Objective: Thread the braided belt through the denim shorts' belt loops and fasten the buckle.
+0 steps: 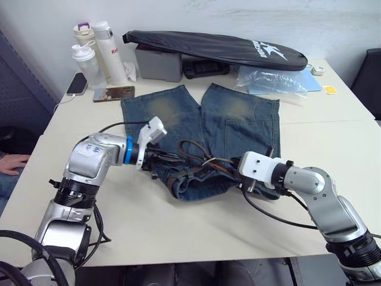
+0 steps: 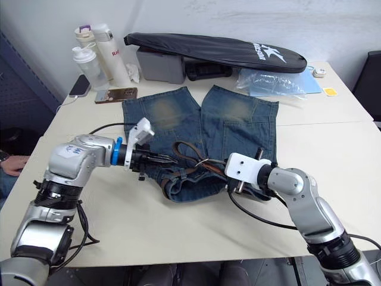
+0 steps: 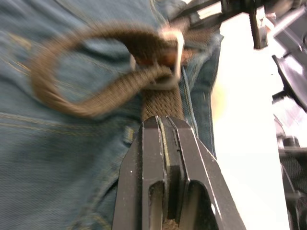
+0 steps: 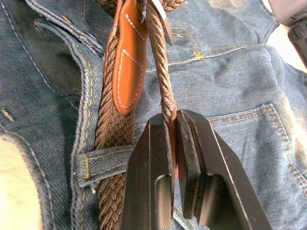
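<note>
The denim shorts (image 1: 238,119) lie flat mid-table, waistband toward me and bunched. The brown braided belt (image 1: 191,149) runs along the waistband and curls into a loop above it. My left gripper (image 3: 165,123) is shut, empty, over the belt's flat strap just short of the silver buckle (image 3: 178,50), where the strap doubles back. My right gripper (image 4: 172,117) is shut on a thin strand of the belt beside its tan leather tab (image 4: 129,57). A belt loop (image 4: 103,160) has the braided strap passing under it. In the head views the two grippers (image 1: 174,158) (image 1: 231,168) face each other across the waistband.
A long black zipped bag (image 1: 214,46) lies on a grey box (image 1: 158,62) at the back. Bottles (image 1: 95,53), a phone (image 1: 77,83) and a flat case (image 1: 113,93) stand back left. A clear plastic bag (image 1: 271,80) sits back right. A person's hand (image 1: 13,162) rests at the left edge.
</note>
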